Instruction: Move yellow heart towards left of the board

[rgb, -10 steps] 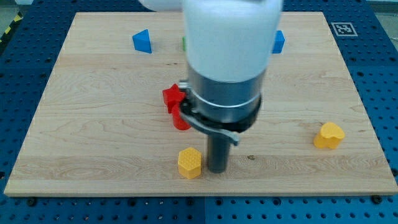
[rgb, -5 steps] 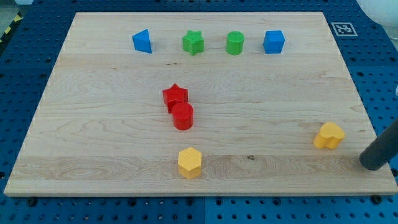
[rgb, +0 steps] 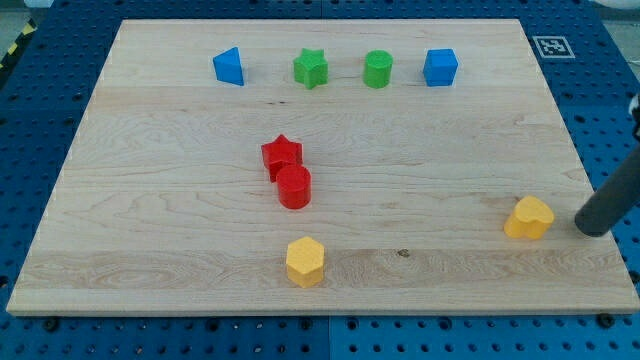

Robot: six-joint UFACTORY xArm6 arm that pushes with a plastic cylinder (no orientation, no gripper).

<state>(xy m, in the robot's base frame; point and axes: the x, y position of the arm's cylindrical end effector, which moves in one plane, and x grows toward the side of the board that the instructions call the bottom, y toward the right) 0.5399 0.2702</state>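
The yellow heart (rgb: pixel 529 217) lies near the view's right edge of the wooden board (rgb: pixel 150 200), low down. My tip (rgb: pixel 592 229) is just right of the heart, a small gap apart, at the board's right edge. The rod rises from it toward the view's upper right.
A yellow hexagon (rgb: pixel 305 262) sits near the bottom middle. A red star (rgb: pixel 282 155) touches a red cylinder (rgb: pixel 294 187) at the centre. Along the top are a blue triangle (rgb: pixel 229 66), green star (rgb: pixel 311 69), green cylinder (rgb: pixel 378 70) and blue cube (rgb: pixel 440 67).
The arm swung from the board's middle, beside the yellow hexagon, to the right edge, and the tip has since moved up level with the heart. No block has moved.
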